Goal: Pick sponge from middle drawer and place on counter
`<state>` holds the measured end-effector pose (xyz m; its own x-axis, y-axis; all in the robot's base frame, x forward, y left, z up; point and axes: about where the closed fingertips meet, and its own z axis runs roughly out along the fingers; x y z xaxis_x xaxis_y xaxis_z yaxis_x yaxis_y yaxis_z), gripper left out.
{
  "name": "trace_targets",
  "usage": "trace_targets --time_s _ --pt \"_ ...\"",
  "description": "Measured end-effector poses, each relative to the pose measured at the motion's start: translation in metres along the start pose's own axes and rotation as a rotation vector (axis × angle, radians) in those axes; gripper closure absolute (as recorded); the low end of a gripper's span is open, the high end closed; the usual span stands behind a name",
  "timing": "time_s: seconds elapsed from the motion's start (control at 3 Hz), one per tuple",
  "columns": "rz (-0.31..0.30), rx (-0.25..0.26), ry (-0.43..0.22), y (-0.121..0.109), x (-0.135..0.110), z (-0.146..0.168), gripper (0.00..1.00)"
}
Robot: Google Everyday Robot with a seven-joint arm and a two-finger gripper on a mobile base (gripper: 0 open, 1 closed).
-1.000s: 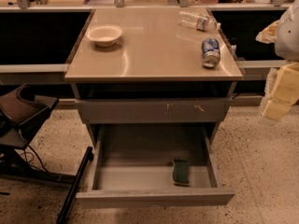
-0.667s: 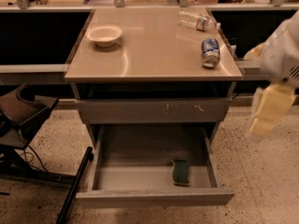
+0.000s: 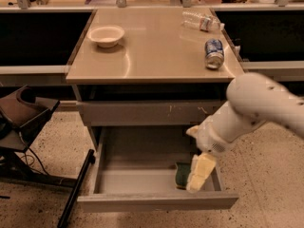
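The middle drawer (image 3: 142,201) is pulled out open below the counter (image 3: 156,61). The dark green sponge (image 3: 181,175) lies at the drawer's right front and is partly hidden. My gripper (image 3: 200,172) hangs down over the drawer's right side, right against the sponge's right edge and overlapping it. The white arm (image 3: 251,108) reaches in from the right, in front of the cabinet's right corner. I cannot tell whether the gripper touches the sponge.
On the counter are a white bowl (image 3: 106,34) at the back left, a blue soda can (image 3: 214,53) on its side at the right, and a clear plastic bottle (image 3: 202,22) behind it. The scratched upper drawer front (image 3: 147,113) is closed. A dark stand (image 3: 23,118) is at the left.
The arm has swung in from the right edge and down to the left. The gripper has come from beside the cabinet into the open drawer next to the sponge.
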<state>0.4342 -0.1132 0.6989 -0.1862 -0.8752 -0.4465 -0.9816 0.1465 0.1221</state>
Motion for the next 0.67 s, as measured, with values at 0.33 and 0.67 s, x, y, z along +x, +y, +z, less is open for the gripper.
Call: trace_targets --time_s 0.33,0.67 --pt "0.083 -0.047 -0.061 -0.032 0.018 0.093 0.0" --pt "0.209 0.021 -0.089 -0.077 0.039 0.128 0.0"
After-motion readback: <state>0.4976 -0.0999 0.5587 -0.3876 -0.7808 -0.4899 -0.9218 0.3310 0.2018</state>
